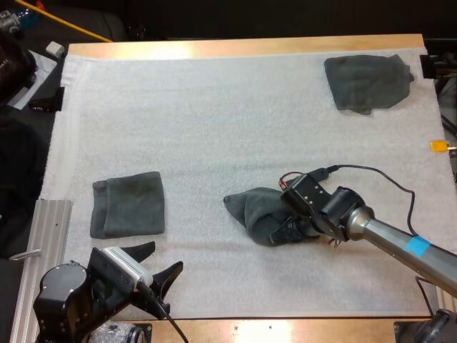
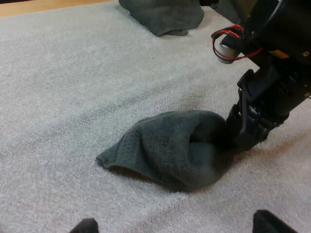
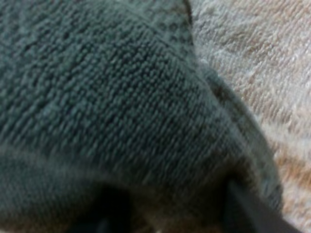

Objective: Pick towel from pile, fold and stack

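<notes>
1. White mat [image 1: 214, 107] covers most of the wooden table [image 1: 235, 47]. Toward the mat's near side, right of the middle, my right gripper [image 1: 284, 230] is down on the crumpled towel [image 1: 253, 211].
2. Its black fingers [image 3: 248, 211] stand on either side of a bunch of dark grey-green cloth. They press on it from both sides, so the gripper has the towel's right end clamped.
3. The crumpled towel lies on the mat as a rumpled hump. It is gathered up where the fingers grip it, and a flatter, pointed corner trails away to the left.
4. My left gripper [image 1: 156, 263] sits at the near left of the mat. Its two fingers are spread wide, with nothing between them, and they are clear of any cloth.
5. Just beyond the left gripper, the folded towel [image 1: 128, 205] lies flat on the mat. It is a neat rectangle with a doubled edge along its left side, well apart from the crumpled towel.
6. At the mat's far right corner, near the table's far edge, the far towel [image 1: 368, 82] lies loose and unfolded, well apart from both grippers.
</notes>
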Robot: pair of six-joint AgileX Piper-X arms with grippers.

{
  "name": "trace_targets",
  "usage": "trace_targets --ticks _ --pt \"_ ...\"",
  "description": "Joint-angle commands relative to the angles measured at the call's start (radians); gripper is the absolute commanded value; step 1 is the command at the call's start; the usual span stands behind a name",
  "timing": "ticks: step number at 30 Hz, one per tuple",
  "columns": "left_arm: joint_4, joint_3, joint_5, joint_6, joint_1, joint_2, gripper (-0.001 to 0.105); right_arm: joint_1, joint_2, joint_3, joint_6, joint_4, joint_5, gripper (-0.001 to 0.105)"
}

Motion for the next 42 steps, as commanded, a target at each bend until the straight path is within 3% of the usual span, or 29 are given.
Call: trace_targets --ticks 1,5,10,21,26,27,29,34,36,38,42 --pt "0.009 -0.009 0.011 -0.008 -0.004 0.006 0.062 -0.001 0.009 -0.001 0.014 -0.012 0.031 0.024" --pt "0.009 -0.008 0.012 -0.007 -0.003 0.005 0.062 0.003 0.004 -0.002 0.016 -0.019 0.046 0.001" --pt "0.005 -0.006 0.013 -0.005 -0.004 0.004 0.062 0.001 -0.045 -0.016 0.010 -0.024 0.065 0.000" --pt "0.005 -0.007 0.012 -0.007 -0.005 0.000 0.062 -0.019 -0.074 -0.285 -0.169 0.041 0.343 0.000" --pt "0.005 -0.008 0.009 -0.006 -0.005 -0.004 0.062 -0.079 -0.055 -0.304 -0.208 0.087 0.390 0.001" --pt "0.005 -0.008 0.009 -0.007 -0.004 -0.003 0.062 -0.092 -0.055 -0.299 -0.209 0.113 0.409 0.009" --pt "0.001 -0.007 0.012 -0.005 -0.005 0.002 0.062 -0.074 -0.065 -0.304 -0.191 0.078 0.351 0.007" --pt "0.003 -0.010 0.017 -0.009 -0.006 0.008 0.062 -0.070 -0.064 -0.307 -0.181 0.069 0.280 0.061" --pt "0.003 -0.009 0.018 -0.009 -0.007 0.006 0.062 -0.070 -0.070 -0.308 -0.185 0.083 0.281 0.075" --pt "0.006 -0.011 0.018 -0.010 -0.004 0.005 0.062 -0.068 -0.074 -0.311 -0.188 0.105 0.298 0.077" --pt "0.008 -0.011 0.017 -0.008 -0.005 0.007 0.062 -0.072 -0.093 -0.313 -0.180 0.181 0.330 0.070"
